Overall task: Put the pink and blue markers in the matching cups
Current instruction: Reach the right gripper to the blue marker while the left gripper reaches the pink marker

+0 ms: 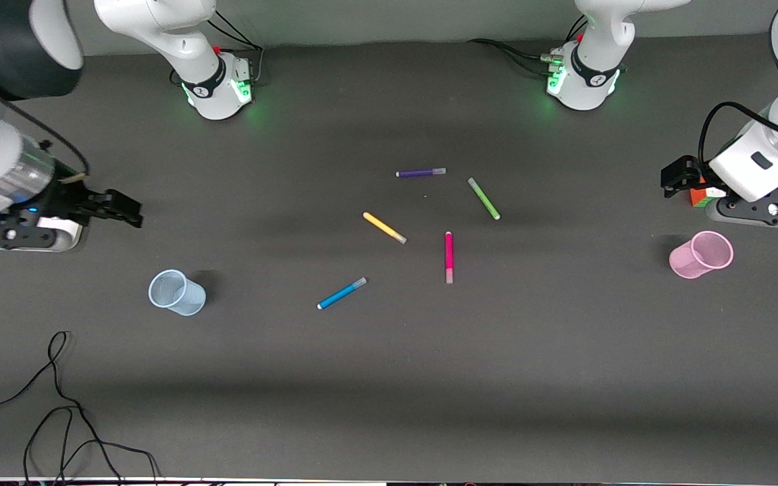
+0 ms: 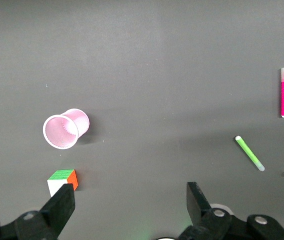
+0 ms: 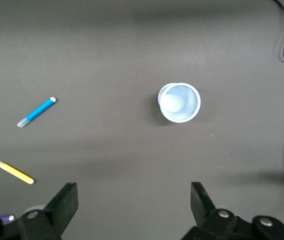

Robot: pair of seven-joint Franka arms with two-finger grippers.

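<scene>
My left gripper [image 2: 126,210] hangs with jaws apart above a small multicoloured cube [image 2: 62,181], beside the upright translucent pale pink plastic cup [image 1: 700,254]. My right gripper [image 3: 134,210] is likewise spread, near the upright pale blue plastic cup [image 1: 177,292]. Between the cups, mid-table, lie the thin magenta-pink marker [image 1: 448,256] and the bright blue marker [image 1: 341,293], nearer the front camera than the yellow pen [image 1: 384,227].

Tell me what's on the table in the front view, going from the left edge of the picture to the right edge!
Black cable → right gripper → blue cup → blue marker → yellow marker → purple marker → pink marker → green marker → left gripper → pink cup.
</scene>
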